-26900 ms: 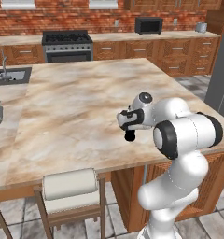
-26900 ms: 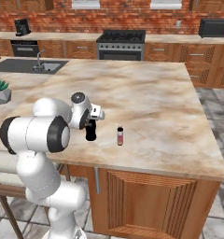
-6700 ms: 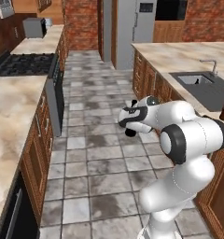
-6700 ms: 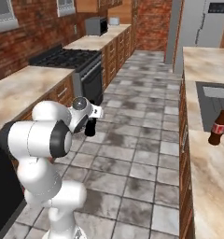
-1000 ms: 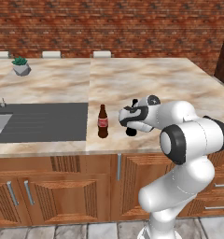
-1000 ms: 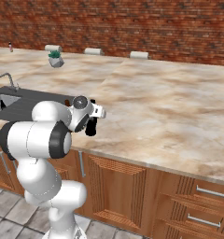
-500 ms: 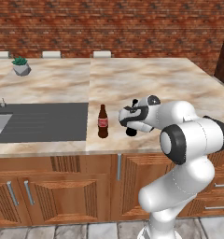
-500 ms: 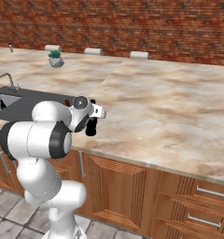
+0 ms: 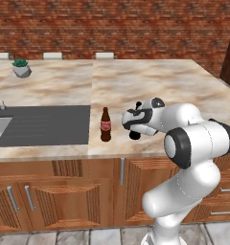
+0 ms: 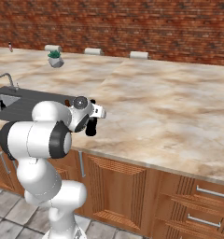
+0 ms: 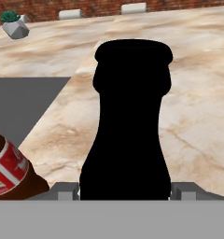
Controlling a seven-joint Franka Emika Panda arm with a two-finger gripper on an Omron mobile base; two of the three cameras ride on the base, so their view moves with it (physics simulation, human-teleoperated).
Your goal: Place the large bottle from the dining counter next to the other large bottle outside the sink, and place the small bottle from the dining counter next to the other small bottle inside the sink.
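Note:
My gripper is shut on the large bottle, a near-black shape whose base hangs over the counter's front strip. Just to its left the other large bottle, brown with a red label, stands upright at the edge of the dark grey surround, apart from the held one. The sink lies at the far left under a chrome faucet. A small dark shape in the basin is too small to name. The small bottle stands far off on the counter.
A potted plant sits far back on the marbled counter. Pale stool tops line the far edge before the brick wall. Wooden cabinet fronts run below the near edge.
Nothing has moved over the last second. Since the oldest frames the base has driven round from the dining side to this sink side, the dark bottle staying in my gripper.

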